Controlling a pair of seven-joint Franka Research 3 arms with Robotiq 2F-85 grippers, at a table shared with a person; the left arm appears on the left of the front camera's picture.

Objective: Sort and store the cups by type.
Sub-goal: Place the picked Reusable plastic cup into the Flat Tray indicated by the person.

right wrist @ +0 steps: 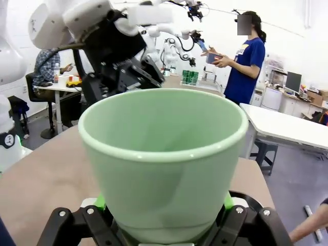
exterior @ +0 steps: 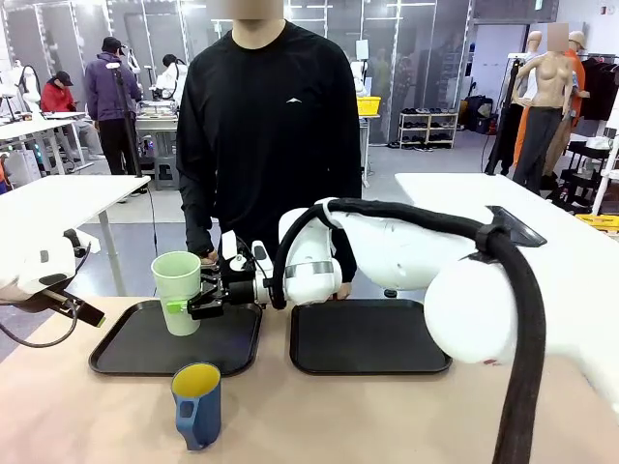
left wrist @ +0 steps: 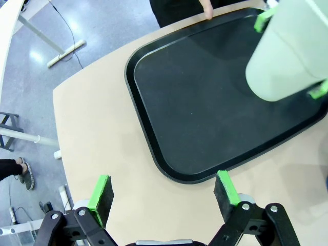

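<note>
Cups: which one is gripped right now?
The tall mint-green tumbler: the right gripper is clamped around it. The shorter blue mug with the yellow inside stands alone on the table, touched by nothing.

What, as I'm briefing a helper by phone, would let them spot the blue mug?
Find the left black tray on the tan table. In front of it, on the robot's side, the blue mug stands on bare tabletop. It is short, with a handle and a yellow inside, unlike the tall green cup gripped by the right hand.
</note>
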